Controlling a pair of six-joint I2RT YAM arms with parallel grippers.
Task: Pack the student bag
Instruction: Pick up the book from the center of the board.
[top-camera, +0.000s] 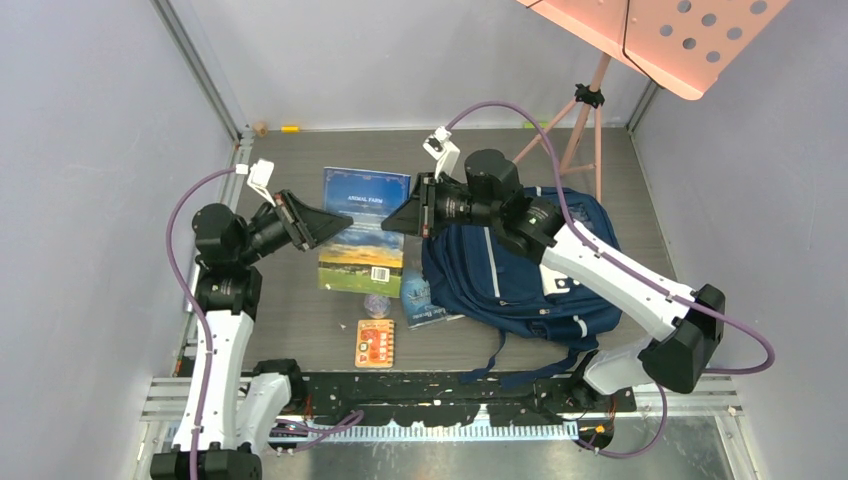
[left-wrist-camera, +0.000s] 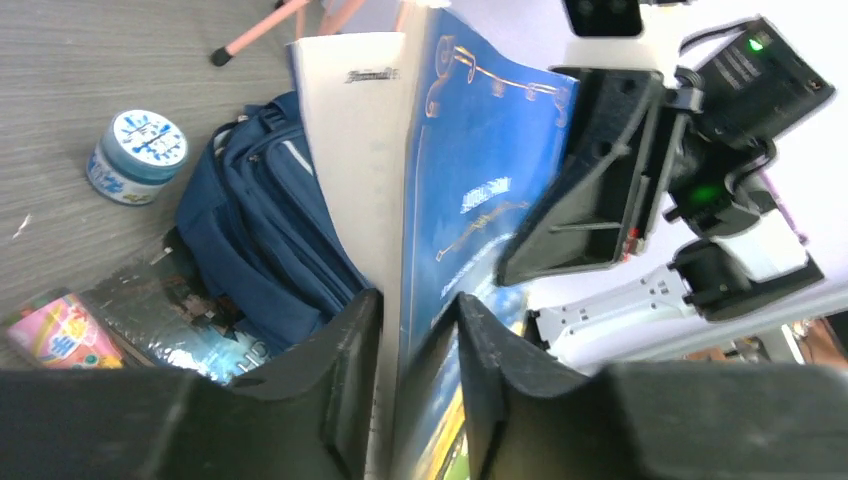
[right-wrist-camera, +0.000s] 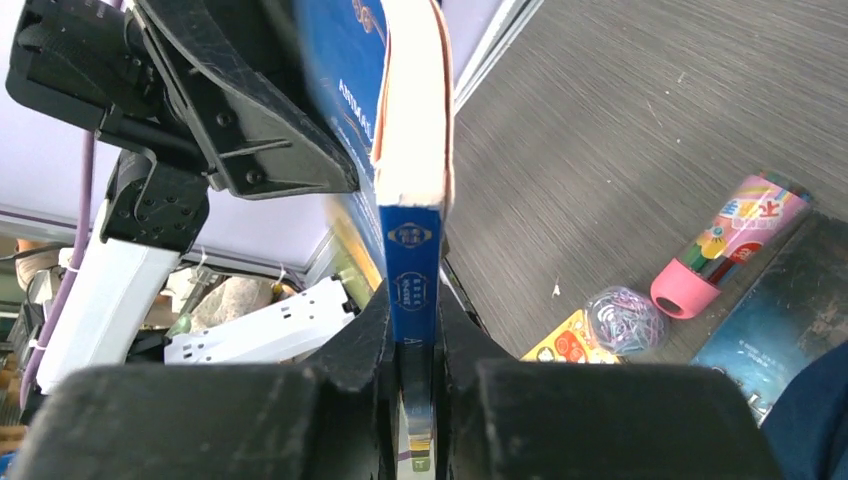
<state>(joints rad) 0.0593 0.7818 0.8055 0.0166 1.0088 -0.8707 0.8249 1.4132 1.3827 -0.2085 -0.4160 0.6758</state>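
Observation:
A blue paperback, the "Animal Farm" book (top-camera: 362, 232), hangs above the table between both grippers, cover facing up. My left gripper (top-camera: 335, 228) is opening at its left edge; the pages and cover sit between the jaws in the left wrist view (left-wrist-camera: 415, 300). My right gripper (top-camera: 397, 218) is shut on its spine (right-wrist-camera: 412, 262), with the jaws (right-wrist-camera: 412, 315) pressed on both sides. The navy student bag (top-camera: 520, 268) lies on the table under my right arm and also shows in the left wrist view (left-wrist-camera: 255, 235).
A dark glossy book (top-camera: 432, 314) pokes out from under the bag's left side, with a round blue-and-white tin (left-wrist-camera: 137, 157) near it. A paperclip ball (top-camera: 376, 303), an orange card (top-camera: 375, 343) and a pink pen pack (right-wrist-camera: 728, 240) lie nearby. A pink tripod stand (top-camera: 583, 125) stands at the back.

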